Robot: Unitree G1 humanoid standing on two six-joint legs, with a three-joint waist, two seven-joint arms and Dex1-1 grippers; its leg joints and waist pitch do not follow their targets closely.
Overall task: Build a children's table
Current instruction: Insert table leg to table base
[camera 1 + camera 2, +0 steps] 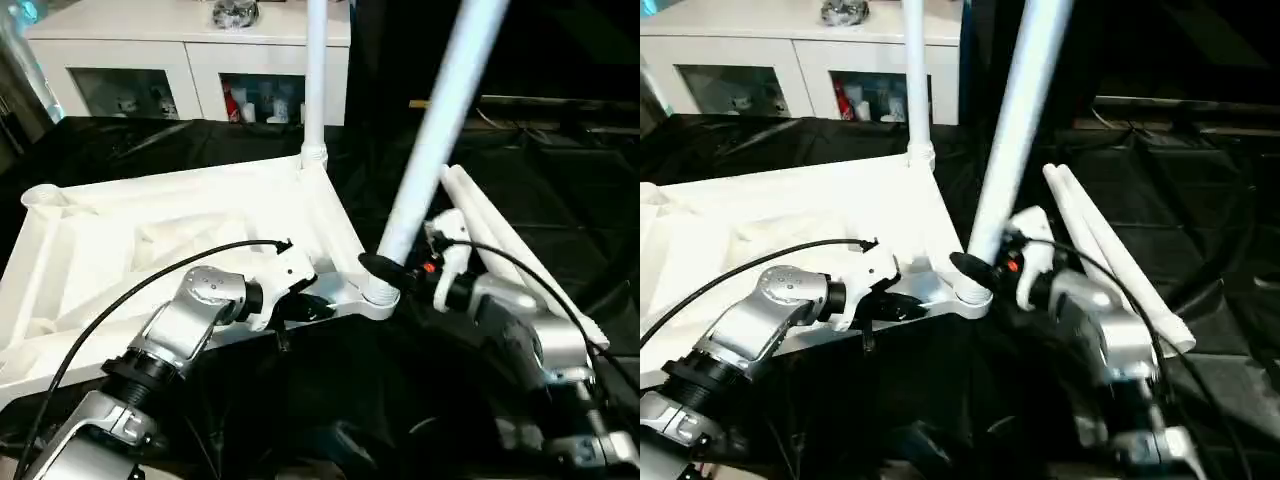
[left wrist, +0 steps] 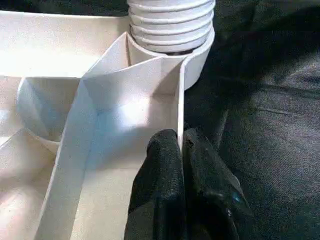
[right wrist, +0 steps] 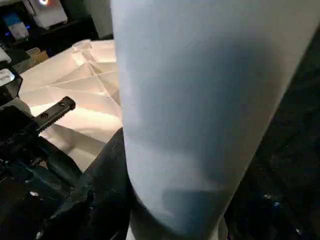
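Four legs: one upright in far socket (image 1: 316, 75), one tilted (image 1: 436, 130) clasped by right gripper (image 1: 385, 268), two lying (image 1: 510, 245). Left gripper (image 2: 181, 150) pinches tabletop (image 1: 120, 240) rim.

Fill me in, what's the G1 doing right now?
It is assembling a children's table. The white plastic rectangular tabletop lies ribbed underside up on the black-covered surface. The left gripper is shut on the top's thin edge wall beside the near corner socket. The right gripper holds a long white tube leg, tilted, with its threaded end at that socket. Another leg already stands upright in the far corner, and two more legs lie to the right.
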